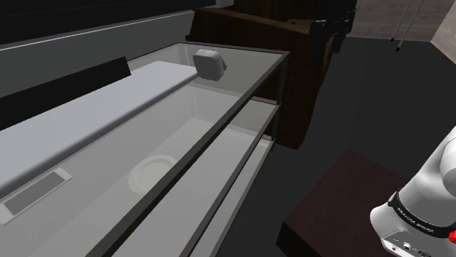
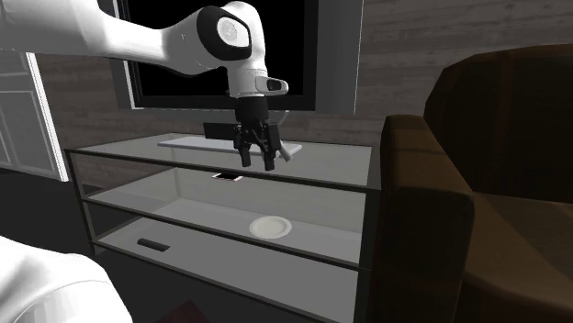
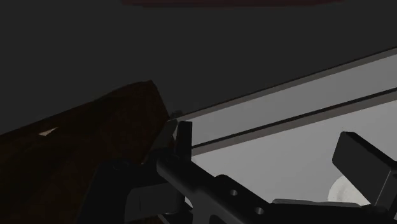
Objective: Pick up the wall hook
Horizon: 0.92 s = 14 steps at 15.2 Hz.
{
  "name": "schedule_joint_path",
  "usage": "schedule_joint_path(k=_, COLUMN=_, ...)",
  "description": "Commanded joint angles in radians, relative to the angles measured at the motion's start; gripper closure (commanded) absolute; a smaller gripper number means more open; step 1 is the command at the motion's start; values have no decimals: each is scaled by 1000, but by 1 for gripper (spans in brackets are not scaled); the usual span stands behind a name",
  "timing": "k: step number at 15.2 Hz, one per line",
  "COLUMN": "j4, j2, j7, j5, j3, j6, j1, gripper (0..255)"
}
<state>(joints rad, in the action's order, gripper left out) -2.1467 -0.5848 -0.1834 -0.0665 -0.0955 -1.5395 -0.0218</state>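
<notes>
The wall hook (image 1: 210, 64) looks like a small pale grey rounded block. It stands on the glass top of the shelf unit (image 1: 241, 109), at the far end near the brown armchair. In the second exterior view my black gripper (image 2: 256, 165) hangs pointing down a little above that glass top, in front of the end of a white slab (image 2: 197, 143). Its fingers stand apart with nothing between them. In the wrist view the gripper (image 3: 273, 153) is likewise open, looking over the unit's edge toward the armchair (image 3: 76, 146). Where the hook stands relative to the fingers I cannot tell.
A white plate (image 2: 271, 226) lies on the middle shelf and a dark remote (image 2: 151, 244) on the lowest. A flat phone-like item (image 1: 33, 193) rests below the glass top. A dark screen (image 2: 220, 55) stands behind the unit. The brown armchair (image 2: 459, 202) crowds the unit's end.
</notes>
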Motion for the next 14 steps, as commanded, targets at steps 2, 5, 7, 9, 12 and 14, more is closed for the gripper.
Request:
schedule_joint_path(k=2, j4=84, j2=86, j7=-55, j5=2, j3=-49, j6=-11, j1=-8, gripper=0)
schedule_joint_path(k=5, j4=176, j2=180, j7=-111, j5=-7, j3=-98, j6=-18, j1=-14, gripper=0)
schedule_joint_path(k=7, j4=245, j2=246, j7=-150, j5=-20, j3=-130, j6=-18, j1=-18, gripper=0)
schedule_joint_path(k=9, j4=319, j2=315, j7=-189, j5=-37, j3=-161, j6=-14, j1=-24, gripper=0)
schedule_joint_path(k=12, j4=443, j2=425, j7=-248, j5=-75, j3=-207, j6=3, j1=-35, gripper=0)
schedule_joint_path(k=14, j4=535, j2=504, j7=-288, j5=-108, j3=-236, j6=22, j1=-48, gripper=0)
